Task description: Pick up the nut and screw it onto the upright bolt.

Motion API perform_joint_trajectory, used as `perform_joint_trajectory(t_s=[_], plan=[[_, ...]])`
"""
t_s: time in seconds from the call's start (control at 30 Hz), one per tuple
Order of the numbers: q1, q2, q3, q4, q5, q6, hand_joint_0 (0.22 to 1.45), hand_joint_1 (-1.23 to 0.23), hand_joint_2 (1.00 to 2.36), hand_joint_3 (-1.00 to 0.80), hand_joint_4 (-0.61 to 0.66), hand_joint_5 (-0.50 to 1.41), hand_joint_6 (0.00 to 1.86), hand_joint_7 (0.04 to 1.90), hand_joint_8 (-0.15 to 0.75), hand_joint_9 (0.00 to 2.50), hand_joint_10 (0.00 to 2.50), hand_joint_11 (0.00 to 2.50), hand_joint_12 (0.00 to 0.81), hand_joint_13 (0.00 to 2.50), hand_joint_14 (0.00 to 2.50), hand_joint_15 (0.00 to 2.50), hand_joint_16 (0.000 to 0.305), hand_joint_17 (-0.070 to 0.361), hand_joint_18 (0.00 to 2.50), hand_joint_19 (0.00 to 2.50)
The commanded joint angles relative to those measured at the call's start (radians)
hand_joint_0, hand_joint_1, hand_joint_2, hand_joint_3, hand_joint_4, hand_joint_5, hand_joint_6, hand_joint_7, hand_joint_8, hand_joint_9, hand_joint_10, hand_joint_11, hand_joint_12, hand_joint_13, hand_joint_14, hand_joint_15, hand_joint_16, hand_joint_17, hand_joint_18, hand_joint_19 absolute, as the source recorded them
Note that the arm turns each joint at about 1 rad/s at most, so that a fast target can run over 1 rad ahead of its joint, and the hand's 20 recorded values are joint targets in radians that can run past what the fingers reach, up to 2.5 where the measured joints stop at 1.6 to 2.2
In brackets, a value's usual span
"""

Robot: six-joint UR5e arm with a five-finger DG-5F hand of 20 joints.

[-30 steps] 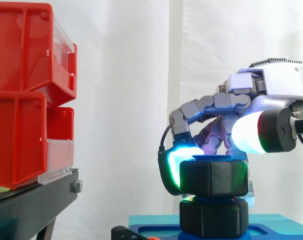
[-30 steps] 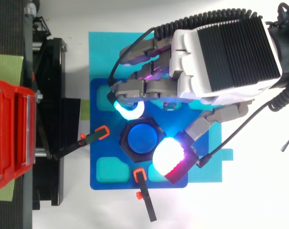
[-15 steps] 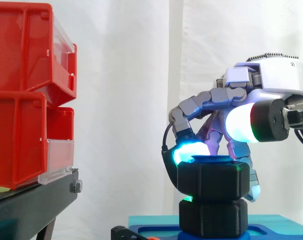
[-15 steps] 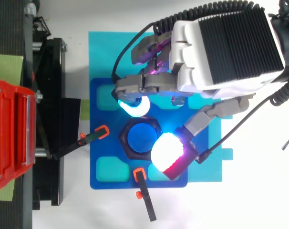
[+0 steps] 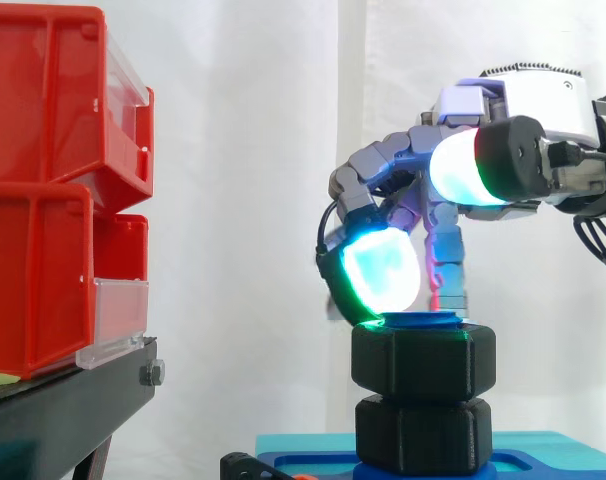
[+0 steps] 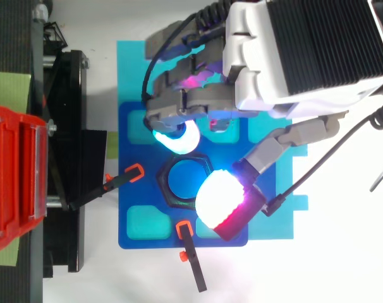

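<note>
Black nut [image 5: 423, 358] sitting on top of the upright bolt [image 6: 187, 183], blue tip showing through. Hand [image 5: 523, 100] hovering just above, fingers [image 5: 378, 275] loosely spread, gripping nothing. Likely risk: off-centre grasp tilting, jamming or cross-threading the nut.

Robotics lab setup w/ white curtain [image 5: 243, 200], red bins [image 5: 43, 250] on blk stand [image 5: 63, 410].
</note>
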Motion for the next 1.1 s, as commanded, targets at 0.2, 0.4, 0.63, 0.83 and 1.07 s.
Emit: perform_joint_trajectory(t_s=[0.2, 0.4, 0.63, 0.83, 1.07], plan=[[0.008, -0.001, 0.001, 0.007, 0.001, -0.006, 0.48, -0.26, 1.00, -0.50, 0.26, -0.05, 0.50, 0.88, 0.221, 1.19, 0.00, 0.00, 0.282, 0.62, 0.00, 0.00, 0.032, 0.072, 0.20, 0.00], [0.013, -0.001, -0.004, 0.007, 0.001, -0.006, 0.48, -0.27, 1.00, -0.50, 0.22, -0.09, 0.50, 0.69, 0.212, 1.01, 0.00, 0.00, 0.286, 0.50, 0.00, 0.00, 0.033, 0.074, 0.05, 0.00], [0.023, -0.001, -0.038, 0.053, 0.003, -0.002, 0.47, -0.28, 1.00, -0.50, 0.16, -0.14, 0.50, 0.59, 0.204, 0.72, 0.00, 0.00, 0.298, 0.28, 0.00, 0.00, 0.035, 0.079, 0.00, 0.00], [0.032, -0.001, -0.039, 0.058, 0.004, 0.003, 0.46, -0.27, 1.00, -0.50, 0.15, -0.16, 0.50, 0.59, 0.201, 0.52, 0.00, 0.00, 0.309, 0.22, 0.00, 0.00, 0.037, 0.084, 0.00, 0.00], [0.043, -0.001, -0.041, 0.056, 0.014, 0.003, 0.46, -0.26, 1.00, -0.50, 0.15, -0.16, 0.50, 0.62, 0.203, 0.48, 0.00, 0.00, 0.315, 0.20, 0.00, 0.00, 0.038, 0.085, 0.00, 0.00]])
